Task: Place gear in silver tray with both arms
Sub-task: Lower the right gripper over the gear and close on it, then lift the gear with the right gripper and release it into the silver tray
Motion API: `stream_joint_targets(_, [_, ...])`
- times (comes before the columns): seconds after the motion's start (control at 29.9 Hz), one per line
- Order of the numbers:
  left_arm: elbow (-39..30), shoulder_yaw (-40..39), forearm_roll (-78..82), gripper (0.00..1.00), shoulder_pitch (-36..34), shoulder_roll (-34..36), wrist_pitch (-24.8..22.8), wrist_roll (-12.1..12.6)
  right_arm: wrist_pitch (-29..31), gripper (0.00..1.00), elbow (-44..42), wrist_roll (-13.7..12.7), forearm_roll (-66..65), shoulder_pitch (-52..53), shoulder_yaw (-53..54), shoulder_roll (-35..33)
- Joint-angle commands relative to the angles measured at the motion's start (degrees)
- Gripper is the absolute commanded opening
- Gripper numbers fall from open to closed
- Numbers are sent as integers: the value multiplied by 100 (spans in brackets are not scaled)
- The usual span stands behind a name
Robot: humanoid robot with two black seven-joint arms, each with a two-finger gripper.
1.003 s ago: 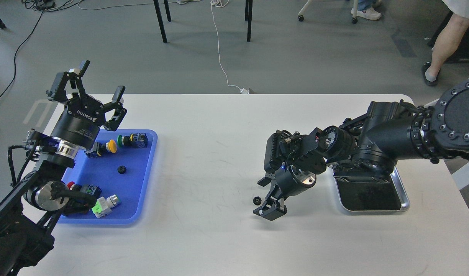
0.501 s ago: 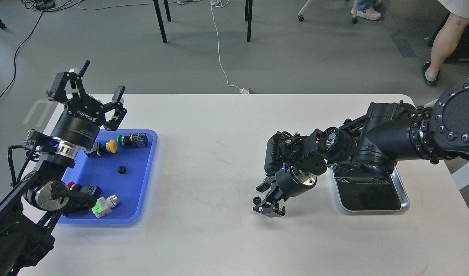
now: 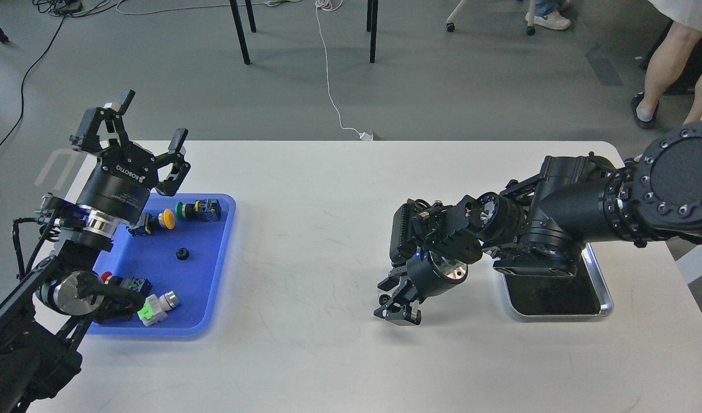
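Observation:
A small black gear lies on the white table near the middle. My right gripper is down at the table with its fingers open, one on each side of the gear. The silver tray stands to the right, its far part hidden under my right arm. My left gripper is open and empty, held high over the far left corner of the blue tray. A second small black gear lies in the blue tray.
The blue tray also holds several push-button switches, among them a yellow one and a green one. A person's legs and chair legs stand on the floor beyond the table.
My right gripper has moved left and slightly lower, so the gear now sits between its fingers instead of beside them. The left arm has not moved.

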Motion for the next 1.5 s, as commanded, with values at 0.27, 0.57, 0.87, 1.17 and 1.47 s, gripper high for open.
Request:
stream_joint_targets(0.27, [-105,1,0,98,0,9,0,0,0,48,-30,0,21,-36,-96,1])
stream_joint_targets(0.57, [-114,-7,0,98,0,9,0,0,-8,41,-152,0,38,-98,-96,1])
stream_joint_targets(0.87, [-114,1,0,98,0,17,0,0,0,19,-188,0,38,-125,-87,1])
stream_joint_targets(1.17, [-114,-7,0,98,0,17,0,0,0,15,-179,0,47,-125,-79,1])
stream_joint_targets(1.47, [-123,-7,0,98,0,17,0,0,0,15,-100,0,56,524,106,-419])
